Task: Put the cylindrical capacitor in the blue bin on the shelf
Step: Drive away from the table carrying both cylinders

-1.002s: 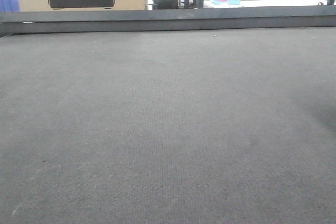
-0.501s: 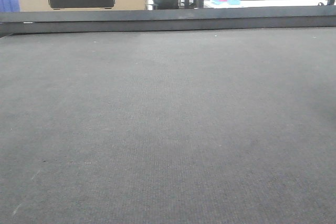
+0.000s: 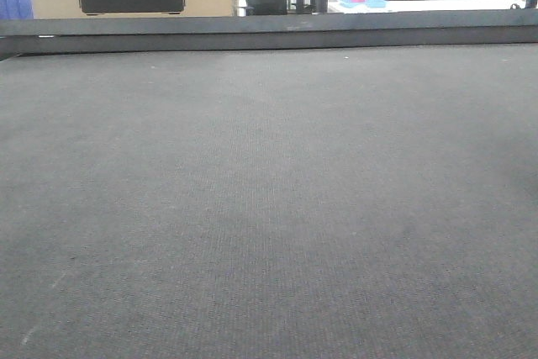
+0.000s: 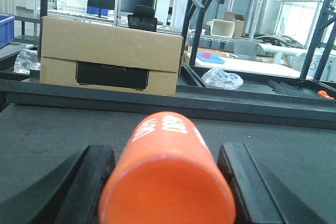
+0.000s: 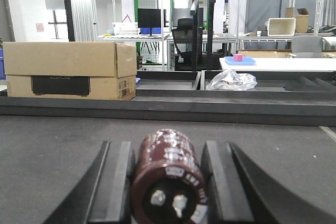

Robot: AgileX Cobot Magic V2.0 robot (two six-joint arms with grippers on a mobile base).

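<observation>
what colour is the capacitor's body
Dark brown cylindrical capacitor with pale print; right wrist view shows it best.

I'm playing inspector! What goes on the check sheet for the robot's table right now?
Surface: dark grey woven mat, bare in the front view.
Job's things: dark brown cylindrical capacitor held in the right gripper, terminals toward the camera; shelf not seen.
Clutter: orange cylinder with white print; tan cardboard box; crumpled clear plastic bag; blue crate, only its edge showing.
Grippers: right shut on the capacitor; left gripper shut on the orange cylinder.
Cables: nothing seen.
Surroundings: white table and black monitor beyond the mat.
</observation>
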